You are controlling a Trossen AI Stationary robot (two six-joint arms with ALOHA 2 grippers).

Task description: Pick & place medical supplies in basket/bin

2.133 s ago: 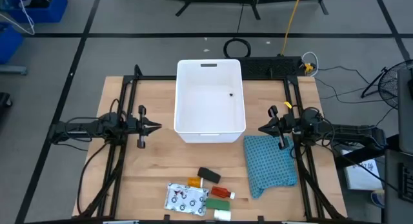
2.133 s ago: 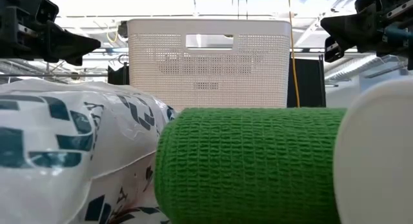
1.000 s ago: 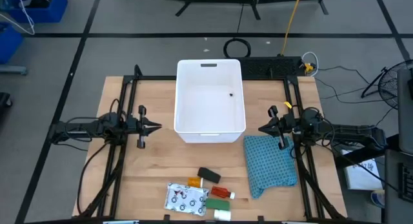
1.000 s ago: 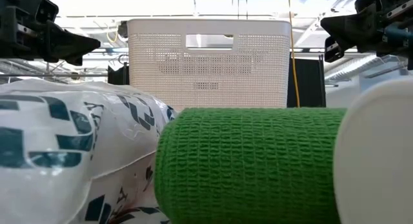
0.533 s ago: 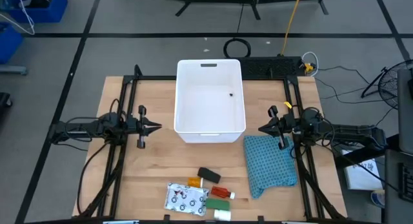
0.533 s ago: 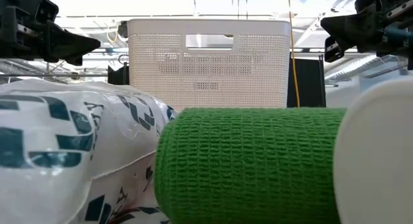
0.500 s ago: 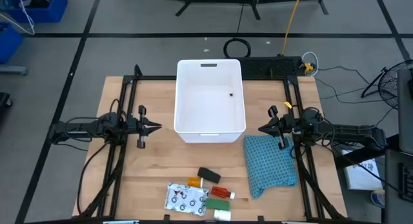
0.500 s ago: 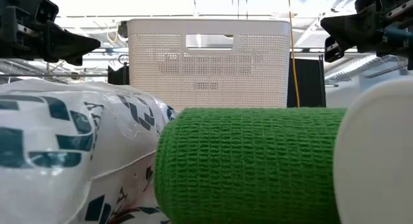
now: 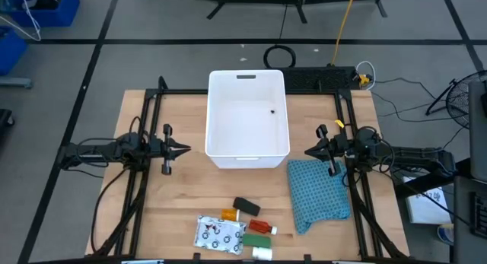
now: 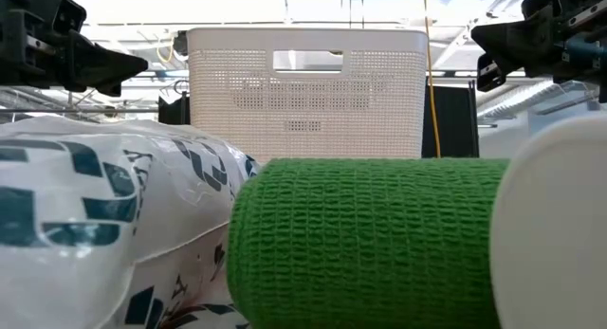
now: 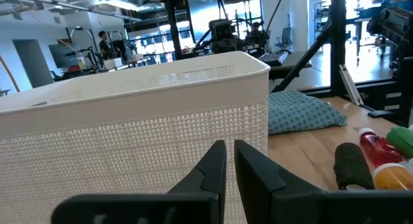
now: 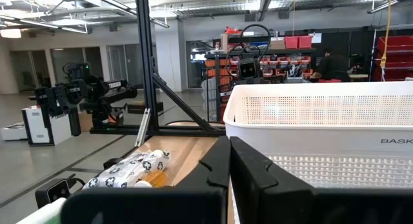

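The white bin [image 9: 247, 118] stands at the table's far middle, empty but for a small dark speck. The supplies lie near the front edge: a black roll [image 9: 246, 206], an orange bottle [image 9: 229, 214], a red tube [image 9: 259, 227], a green roll of wrap, a small white bottle [image 9: 262, 252] and a flat white packet with dark prints [image 9: 219, 233]. My left gripper [image 9: 187, 150] hovers shut left of the bin. My right gripper [image 9: 307, 152] hovers shut right of the bin. Both are empty.
A blue knitted cloth [image 9: 318, 192] lies at the table's right, near my right gripper. Black frame rails [image 9: 144, 127] run along both table sides. In the low view the green roll [image 10: 365, 244] and the packet [image 10: 95, 225] fill the foreground before the bin [image 10: 305, 90].
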